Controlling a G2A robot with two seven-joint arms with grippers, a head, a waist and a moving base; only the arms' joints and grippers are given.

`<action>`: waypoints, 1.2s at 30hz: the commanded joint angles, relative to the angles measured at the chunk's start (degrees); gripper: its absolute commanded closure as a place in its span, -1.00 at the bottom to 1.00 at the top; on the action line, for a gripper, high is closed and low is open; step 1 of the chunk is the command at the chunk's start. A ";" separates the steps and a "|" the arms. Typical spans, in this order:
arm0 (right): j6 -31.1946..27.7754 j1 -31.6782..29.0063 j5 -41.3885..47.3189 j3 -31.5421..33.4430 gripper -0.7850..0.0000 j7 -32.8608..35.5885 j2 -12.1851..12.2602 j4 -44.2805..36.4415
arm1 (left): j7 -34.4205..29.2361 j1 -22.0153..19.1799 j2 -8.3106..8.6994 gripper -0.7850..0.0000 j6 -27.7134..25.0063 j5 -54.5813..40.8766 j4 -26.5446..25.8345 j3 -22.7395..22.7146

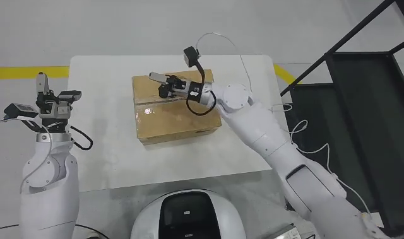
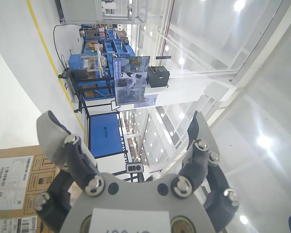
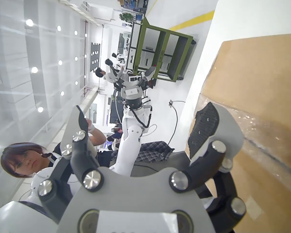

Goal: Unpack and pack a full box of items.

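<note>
**Right claw spread over the sealed box**

I am holding my right claw [image 1: 159,84] over the top of the box [image 1: 177,110], over its left half and middle and toward the far edge. Its fingers are standing well apart, gripping nothing. In my right wrist view, one ribbed pad [image 3: 203,127] is lying against the clear tape [image 3: 257,132] where the strip meets the end edge of the box top. I cannot tell whether it is actually touching. The other finger is raised above the box top, inside that edge.

The box is sitting closed near the middle of the white table [image 1: 101,151], its long axis running from my left to my right. So part of it is still lying to the left of this claw's fingertips, and the rest is stretching away beneath the claw and my forearm. I am judging that any peel or pull on the tape has to travel rightward along that axis.

Farther off, my left claw [image 1: 57,91] is standing raised just beyond the table's left edge, fingers also spread and empty, well apart from the box. The right arm is clearly the nearer one.
</note>
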 commanded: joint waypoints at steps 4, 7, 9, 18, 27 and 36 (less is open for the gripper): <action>-0.55 3.86 3.29 -5.85 -1.00 -0.15 -3.56 6.07 | 0.00 0.00 0.00 -1.00 0.01 -0.01 0.00 0.00; -1.12 5.61 4.62 -8.70 -1.00 0.20 -5.68 9.22 | 0.00 0.00 0.00 -1.00 0.01 -0.01 0.00 0.00; -1.82 6.66 5.13 -10.18 -1.00 -0.07 -7.02 11.24 | 0.00 0.00 0.00 -1.00 0.01 -0.01 0.00 0.00; -2.17 11.65 1.80 -14.60 -1.00 -3.72 -11.86 20.31 | 0.00 0.00 0.00 -1.00 0.01 -0.01 0.00 0.00; -0.86 11.57 3.81 -13.04 -1.00 -3.18 -13.25 24.68 | 0.00 0.00 0.00 -1.00 0.01 -0.01 0.00 0.00; 2.75 10.65 -0.29 -11.57 -1.00 -4.71 -12.64 23.03 | 0.00 0.00 0.00 -1.00 0.01 -0.01 0.00 0.00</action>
